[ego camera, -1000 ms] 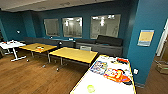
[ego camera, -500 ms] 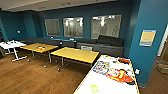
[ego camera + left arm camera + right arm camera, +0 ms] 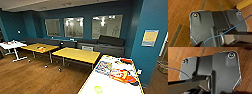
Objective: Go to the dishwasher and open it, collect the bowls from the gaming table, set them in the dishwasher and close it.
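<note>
Blue-walled lounge w/ yellow tables (image 3: 76,55), grey sofa (image 3: 105,45), wood floor (image 3: 30,77); tool state both arms: cannot tell

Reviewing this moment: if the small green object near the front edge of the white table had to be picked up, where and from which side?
Judging loosely: the small green object looks low and roundish, lying alone on the white table. Coming from above, closing across its width, seems best. Its exact shape is too blurred to tell.
</note>
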Available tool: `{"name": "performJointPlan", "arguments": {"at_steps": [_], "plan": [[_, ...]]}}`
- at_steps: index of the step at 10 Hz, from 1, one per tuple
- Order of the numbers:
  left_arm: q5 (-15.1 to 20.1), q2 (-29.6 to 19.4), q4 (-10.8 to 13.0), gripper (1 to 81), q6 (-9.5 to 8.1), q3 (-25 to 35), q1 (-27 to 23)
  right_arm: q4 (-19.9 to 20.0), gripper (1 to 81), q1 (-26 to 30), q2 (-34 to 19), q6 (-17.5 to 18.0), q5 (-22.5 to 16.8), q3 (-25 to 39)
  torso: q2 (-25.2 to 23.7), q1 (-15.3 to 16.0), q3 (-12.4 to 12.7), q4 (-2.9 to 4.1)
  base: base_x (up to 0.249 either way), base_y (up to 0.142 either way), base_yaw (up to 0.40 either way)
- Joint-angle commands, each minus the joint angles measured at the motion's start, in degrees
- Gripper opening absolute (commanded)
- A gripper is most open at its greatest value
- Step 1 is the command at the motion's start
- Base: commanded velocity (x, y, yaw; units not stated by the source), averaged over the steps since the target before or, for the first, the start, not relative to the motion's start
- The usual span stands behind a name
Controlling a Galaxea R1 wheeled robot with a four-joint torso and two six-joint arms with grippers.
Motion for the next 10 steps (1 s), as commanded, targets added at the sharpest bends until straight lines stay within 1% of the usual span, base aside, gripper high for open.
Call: {"name": "performJointPlan", "arguments": {"at_steps": [1, 4, 10], "plan": [[2.1, -0.1, 0.0, 81.1, 0.25, -0.1, -3.4, 0.1, 81.1, 3.4, -0.1, 0.0, -3.0, 0.1, 0.0, 0.0, 0.0, 0.0, 0.067, 0.098, 0.0], [2.1, -0.1, 0.0, 81.1, 0.25, -0.1, -3.4, 0.1, 81.1, 3.4, -0.1, 0.0, -3.0, 0.0, 0.0, 0.0, 0.0, 0.0, 0.066, 0.092, 0.0], [2.6, 0.1, 0.0, 81.1, 0.25, -0.2, -3.4, 0.2, 81.1, 3.3, -0.1, 0.0, -3.0, 0.0, 0.0, 0.0, 0.0, 0.0, 0.0, 0.0, 0.0]]}}
